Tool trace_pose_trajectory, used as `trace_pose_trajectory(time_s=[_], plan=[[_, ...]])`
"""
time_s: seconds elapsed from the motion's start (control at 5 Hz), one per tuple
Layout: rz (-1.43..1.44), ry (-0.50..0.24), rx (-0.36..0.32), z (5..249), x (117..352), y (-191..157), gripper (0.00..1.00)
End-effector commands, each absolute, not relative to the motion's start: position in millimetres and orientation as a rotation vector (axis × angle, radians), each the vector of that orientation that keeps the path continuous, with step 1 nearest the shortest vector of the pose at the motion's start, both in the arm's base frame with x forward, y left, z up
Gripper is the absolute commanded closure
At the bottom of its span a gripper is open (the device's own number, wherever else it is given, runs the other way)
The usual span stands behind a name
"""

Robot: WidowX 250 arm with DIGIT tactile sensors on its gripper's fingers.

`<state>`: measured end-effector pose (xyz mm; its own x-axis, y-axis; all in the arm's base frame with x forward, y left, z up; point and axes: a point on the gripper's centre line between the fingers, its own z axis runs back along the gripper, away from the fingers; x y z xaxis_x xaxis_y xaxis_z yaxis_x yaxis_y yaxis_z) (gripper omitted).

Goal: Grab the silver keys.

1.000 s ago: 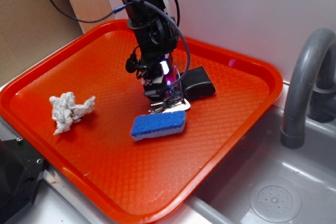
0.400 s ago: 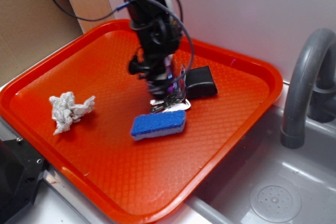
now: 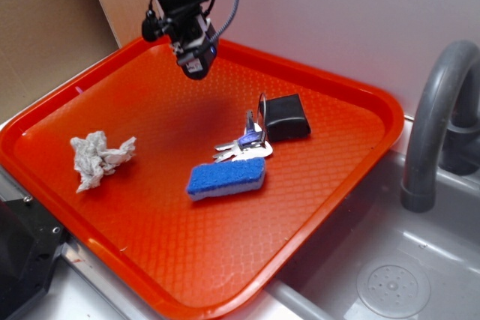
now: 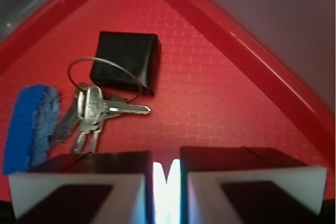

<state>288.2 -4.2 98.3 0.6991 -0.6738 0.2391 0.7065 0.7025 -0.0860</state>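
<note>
Gripper (image 3: 196, 67) hovering high over tray (image 3: 90, 110), fingers nearly closed, holding nothing. Silver keys (image 3: 244, 145) lying well below, toward the sponge (image 3: 226, 179), blades fanned out.

I see the silver keys (image 3: 244, 144) lying flat on the orange tray (image 3: 150, 110), a small fanned bunch of shiny metal blades on a thin wire ring (image 4: 105, 80). The ring loops up against the black boxy fob (image 4: 126, 62), and the top blade points away from the blue sponge (image 3: 226, 178) just beside them.
</note>
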Motion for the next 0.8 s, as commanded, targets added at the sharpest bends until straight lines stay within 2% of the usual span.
trace_pose_trajectory(time_s=[0.0,0.2,0.6], plan=[[-0.735,-0.233,-0.12,105,277,-34,0.0],[-0.491,-0.2,-0.11,108,269,-45,0.0],[0.037,-0.037,-0.222,129,275,-58,0.0]])
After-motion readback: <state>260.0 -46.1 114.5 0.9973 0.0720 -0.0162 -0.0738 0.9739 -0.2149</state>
